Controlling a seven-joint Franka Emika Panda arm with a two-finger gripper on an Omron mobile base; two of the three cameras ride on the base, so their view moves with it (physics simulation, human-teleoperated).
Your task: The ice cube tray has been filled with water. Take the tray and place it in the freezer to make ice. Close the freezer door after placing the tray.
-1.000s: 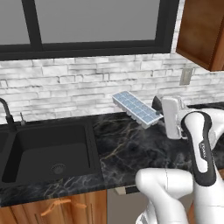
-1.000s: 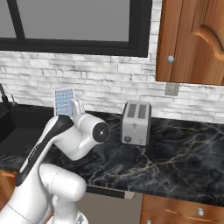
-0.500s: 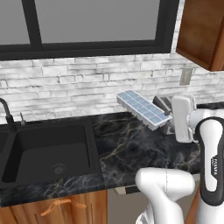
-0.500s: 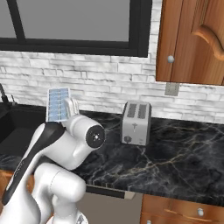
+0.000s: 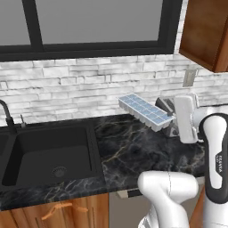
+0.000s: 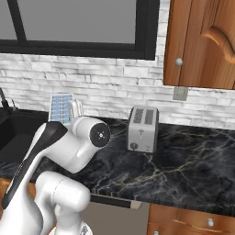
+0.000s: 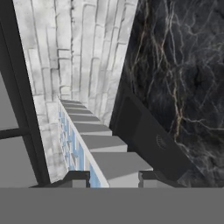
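The ice cube tray (image 5: 143, 111) is a white tray with two rows of cells, held in the air above the black marble counter (image 5: 133, 151), just in front of the stone wall. Pale blue water (image 5: 140, 107) fills its cells. My gripper (image 5: 164, 116) is shut on the tray's right end, and the tray sticks out to the left of it. From the right base view the tray (image 6: 60, 109) stands beside the white hand, at the gripper (image 6: 73, 110). In the hand view the tray (image 7: 100, 146) runs away from the gripper (image 7: 113, 178). The freezer and its door are out of view.
A black sink (image 5: 44, 153) with a dark faucet (image 5: 6, 114) lies to the left of the tray. A silver toaster (image 6: 142, 129) stands on the counter to the right. Brown wall cabinets (image 6: 202, 43) hang at the upper right, and a window (image 5: 98, 22) sits above the wall.
The arm's forearm has swung rightward in the left base view. The held tray has shifted slightly and turned a little, staying in the grip above the counter.
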